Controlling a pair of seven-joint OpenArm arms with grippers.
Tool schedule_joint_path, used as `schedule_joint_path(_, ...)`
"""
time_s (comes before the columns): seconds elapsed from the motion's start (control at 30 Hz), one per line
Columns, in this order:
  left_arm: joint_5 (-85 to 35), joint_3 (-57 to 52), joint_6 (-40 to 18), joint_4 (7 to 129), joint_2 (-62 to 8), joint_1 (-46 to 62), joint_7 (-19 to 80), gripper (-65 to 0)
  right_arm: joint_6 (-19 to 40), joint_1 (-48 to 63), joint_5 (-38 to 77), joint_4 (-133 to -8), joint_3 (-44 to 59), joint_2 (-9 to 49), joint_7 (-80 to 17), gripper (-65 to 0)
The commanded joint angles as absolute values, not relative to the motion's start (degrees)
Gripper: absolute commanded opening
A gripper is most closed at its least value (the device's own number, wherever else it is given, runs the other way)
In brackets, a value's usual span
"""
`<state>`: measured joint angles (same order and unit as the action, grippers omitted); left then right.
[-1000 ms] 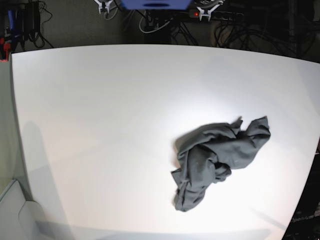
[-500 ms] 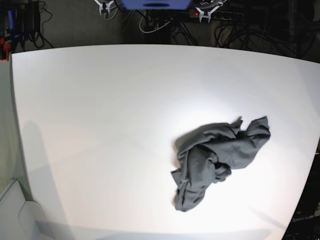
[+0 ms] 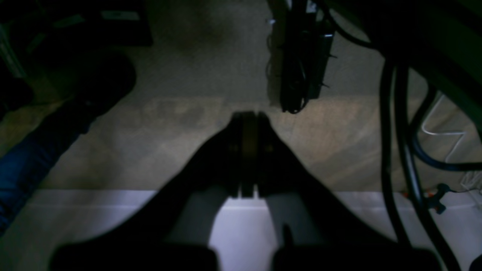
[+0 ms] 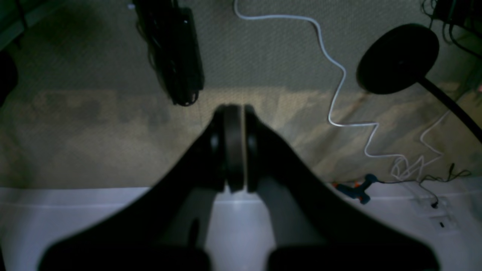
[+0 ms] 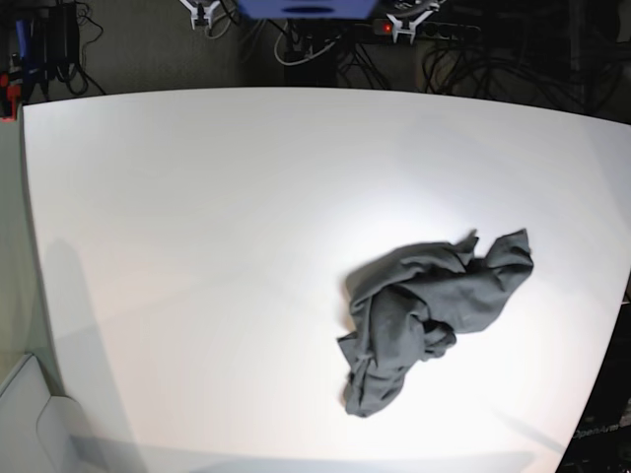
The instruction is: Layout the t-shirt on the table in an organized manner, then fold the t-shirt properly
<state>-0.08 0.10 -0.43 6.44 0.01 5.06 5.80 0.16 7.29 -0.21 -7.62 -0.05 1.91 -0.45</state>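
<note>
In the base view, the t-shirt (image 5: 434, 313) lies crumpled right of centre on the white worktop (image 5: 197, 246), untouched by either arm. In the left wrist view, the left end effector (image 3: 248, 150) is fully closed on nothing, beyond the worktop's edge. In the right wrist view, the right end effector (image 4: 233, 146) is likewise closed and empty.

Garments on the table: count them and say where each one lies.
1. The t-shirt, crumpled in a heap, lies on the white table, right of centre in the base view. Nothing else could hide another.
</note>
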Motion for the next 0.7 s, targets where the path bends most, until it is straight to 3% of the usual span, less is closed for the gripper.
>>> schedule_joint_path(0.0,0.0,0.0,-0.5,6.5,0.0,5.2,5.8,-65.0,0.5,7.4,-0.3,-7.7,0.0,2.1,-0.7,-65.0)
schedule_joint_path(0.67,0.0,0.0,-0.5,6.5,0.4,5.4,5.8,-65.0,0.5,7.7,-0.3,-7.8,0.0,2.1,-0.7,-65.0)
